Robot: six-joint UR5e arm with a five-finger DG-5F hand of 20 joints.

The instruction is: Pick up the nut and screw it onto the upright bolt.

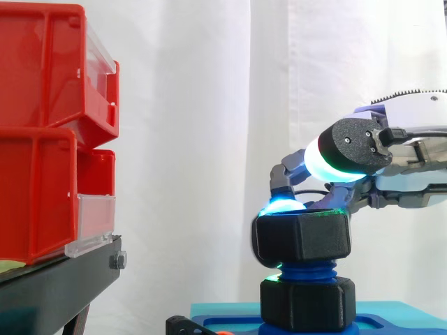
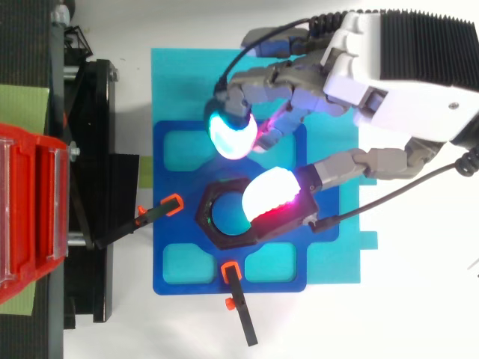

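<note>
Red bins (image 1: 42, 125) stand stacked on a black stand (image 1: 56, 286) at the left. A dark blue plate (image 2: 161, 232) lies on the surface beside it. The black nut (image 1: 302, 239) sits level on the thread of the upright blue bolt (image 1: 307, 271), above a black collar (image 1: 307, 303). The hand (image 2: 389, 82) enters from the right. Its fingers are curled near the nut, with one glowing pad above it and the other behind it.

place: robotics lab | evidence: robot hand (image 2: 389, 75), white curtain (image 1: 209, 105), red bins (image 1: 42, 132), black stand (image 1: 56, 286)
</note>
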